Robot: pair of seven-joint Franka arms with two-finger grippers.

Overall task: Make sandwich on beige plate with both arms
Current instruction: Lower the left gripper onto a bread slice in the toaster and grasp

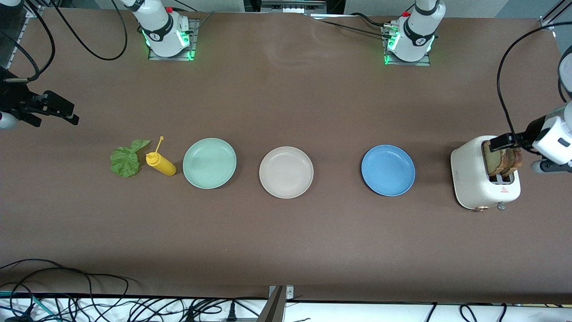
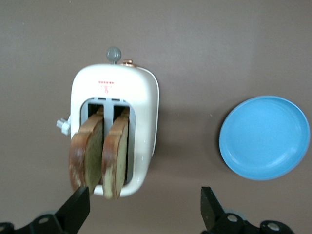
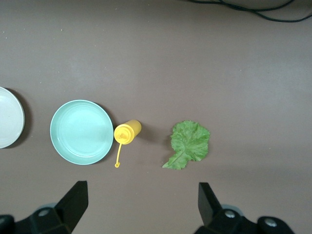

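Beige plate [image 1: 286, 172] is sitting empty mid-table [image 1: 286, 98], between the mint-green plate [image 1: 209, 163] and the blue plate [image 1: 388, 170]. Two bread slices [image 1: 502, 162] are standing upright in the white toaster [image 1: 482, 185] at the left arm's end. Lettuce leaf [image 1: 126, 159] is lying flat at the right arm's end, just beside the yellow squeeze bottle [image 1: 161, 163], which is lying on its side next to the mint-green plate. Left gripper [image 2: 146, 207] is hovering over the toaster, fingers [image 2: 77, 204] spread wide, holding nothing. Right gripper [image 3: 141, 204] is hanging above the table near the lettuce, fingers [image 3: 75, 200] spread too, empty.
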